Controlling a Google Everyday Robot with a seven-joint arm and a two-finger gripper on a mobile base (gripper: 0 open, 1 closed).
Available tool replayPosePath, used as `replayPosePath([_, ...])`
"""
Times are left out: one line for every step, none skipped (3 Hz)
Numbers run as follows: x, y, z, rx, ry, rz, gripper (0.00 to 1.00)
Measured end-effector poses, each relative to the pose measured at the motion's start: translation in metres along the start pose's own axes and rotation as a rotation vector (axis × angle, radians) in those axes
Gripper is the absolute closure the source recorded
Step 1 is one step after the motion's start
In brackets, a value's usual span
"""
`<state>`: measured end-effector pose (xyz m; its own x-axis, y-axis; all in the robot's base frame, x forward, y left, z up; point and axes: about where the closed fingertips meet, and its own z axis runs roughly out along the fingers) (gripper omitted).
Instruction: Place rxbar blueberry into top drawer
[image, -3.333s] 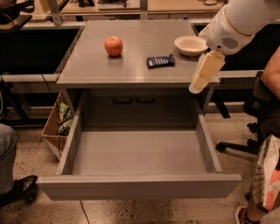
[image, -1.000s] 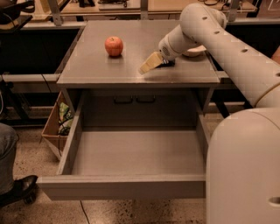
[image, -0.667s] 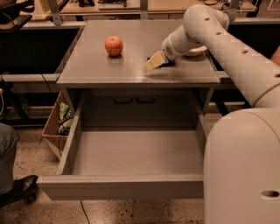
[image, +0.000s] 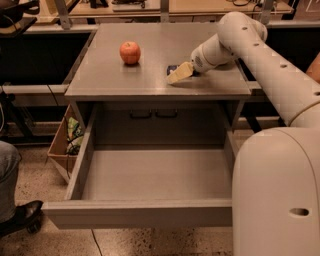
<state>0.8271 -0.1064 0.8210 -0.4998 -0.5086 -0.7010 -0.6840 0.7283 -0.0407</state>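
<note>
The rxbar blueberry (image: 172, 68) lies on the grey cabinet top (image: 115, 82), right of centre; only a dark blue corner of it shows behind my gripper. My gripper (image: 179, 73) is low over the cabinet top, right at the bar's front edge, reaching in from the right. The top drawer (image: 140, 213) is pulled wide open below the cabinet top, and nothing lies inside it. A red apple (image: 130, 52) stands to the left on the cabinet top, apart from the gripper.
My arm (image: 250, 45) crosses the right side of the cabinet top, and my body (image: 280, 195) fills the lower right. A recessed panel with two dark handles (image: 152, 114) sits behind the drawer. A cardboard box (image: 67, 140) and a person's leg (image: 9, 170) are at left.
Since 3.3 s ago the arm has swung from the cabinet's right front edge onto the top, down to the bar, and now hides the white bowl. Over the last second the gripper shifted slightly.
</note>
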Motion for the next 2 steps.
replayPosePath([-0.0044, -0.0001, -0.0053, -0.002, 0.000, 0.001, 0.65])
replayPosePath([-0.0096, -0.0003, -0.0106, -0.002, 0.000, 0.001, 0.89])
